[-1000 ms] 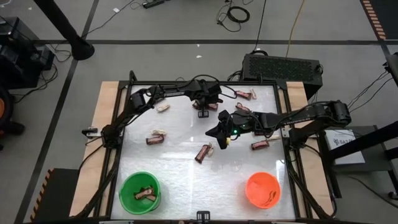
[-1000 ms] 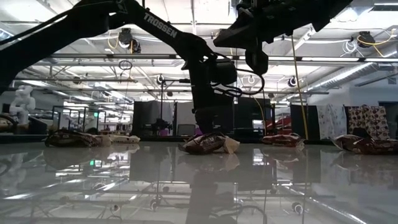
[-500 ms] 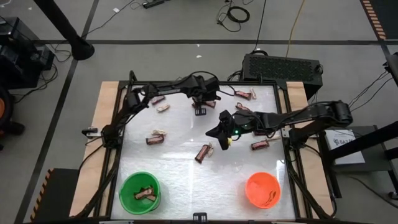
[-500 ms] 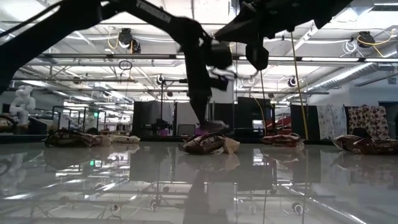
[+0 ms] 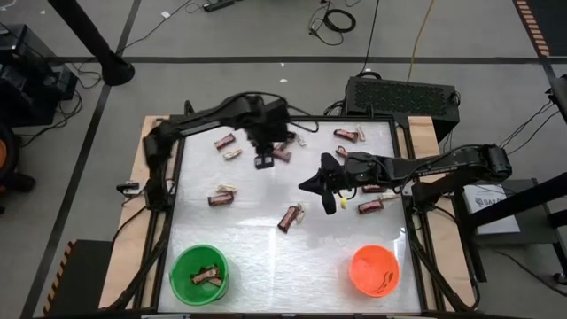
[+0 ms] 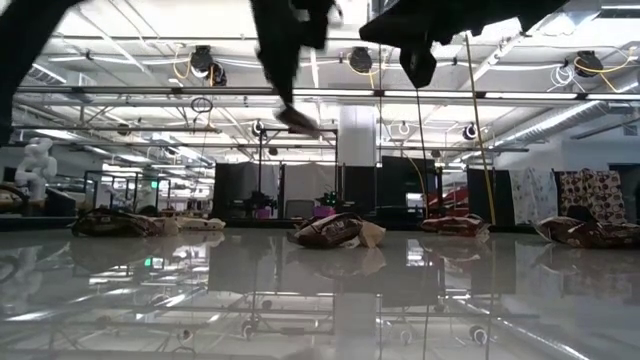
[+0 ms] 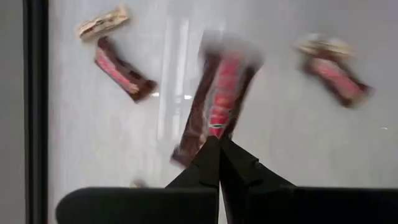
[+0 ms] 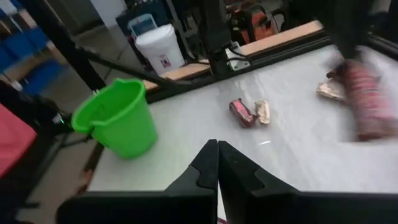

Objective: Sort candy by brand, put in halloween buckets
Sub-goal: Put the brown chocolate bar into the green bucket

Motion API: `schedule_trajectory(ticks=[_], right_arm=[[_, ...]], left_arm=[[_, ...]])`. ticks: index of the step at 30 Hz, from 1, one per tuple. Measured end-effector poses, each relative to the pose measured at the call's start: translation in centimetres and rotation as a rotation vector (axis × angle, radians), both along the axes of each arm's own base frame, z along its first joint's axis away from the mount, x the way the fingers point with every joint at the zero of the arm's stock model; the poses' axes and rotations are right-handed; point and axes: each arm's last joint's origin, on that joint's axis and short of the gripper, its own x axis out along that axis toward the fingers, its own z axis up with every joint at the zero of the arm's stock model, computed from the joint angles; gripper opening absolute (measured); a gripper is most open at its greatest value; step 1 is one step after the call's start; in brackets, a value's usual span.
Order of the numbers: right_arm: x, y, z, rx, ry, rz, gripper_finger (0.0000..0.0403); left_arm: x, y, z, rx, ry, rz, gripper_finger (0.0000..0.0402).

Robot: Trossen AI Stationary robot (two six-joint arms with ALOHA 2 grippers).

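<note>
No lettering is legible; the red print on the candy wrapper [image 7: 219, 106] seems too blurred.

Bright overhead lights glare off the glossy table [image 6: 320, 290]; motion blur smears the wrist views' candy [image 7: 221, 102].

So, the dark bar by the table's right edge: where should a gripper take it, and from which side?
Take the bar at its middle, from straight above, pinching across its narrow width. It lies flat and slightly slanted, with a pale candy against its right end, but both long sides are free.
</note>
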Motion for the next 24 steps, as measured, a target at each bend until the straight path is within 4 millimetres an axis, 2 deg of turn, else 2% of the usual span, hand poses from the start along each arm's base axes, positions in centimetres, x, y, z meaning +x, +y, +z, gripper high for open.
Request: schedule_trajectory(ticks=[6, 13, 16, 19, 21, 24], right_arm=[[-0.1, -0.2, -0.8, -0.127, 0.068, 0.028, 0.0000], [0.2, -0.5, -1.0, -0.192, 0.069, 0.034, 0.0000], [0.3, -0.6, -1.2, -0.193, 0.073, 0.034, 0.0000], [0.5, -0.6, -1.5, -0.192, 0.084, 0.036, 0.0000], [0.6, -0.6, -1.6, -0.157, 0.092, 0.025, 0.0000], [0.6, -0.3, -1.6, -0.009, 0.097, -0.014, 0.0000]], left_arm=[[-5.1, -6.0, 5.4, -0.036, -0.029, -0.009, 0.0001], [-11.4, -13.2, 9.5, -0.170, -0.158, 0.041, 0.0001], [-13.2, -14.9, 9.7, -0.117, -0.183, 0.149, 0.0001], [-13.9, -15.7, 8.7, -0.023, -0.180, 0.203, 0.0001], [-13.8, -15.9, 7.3, 0.036, -0.144, 0.210, 0.0001], [-13.0, -15.6, 4.2, 0.133, -0.052, 0.138, 0.0001]])
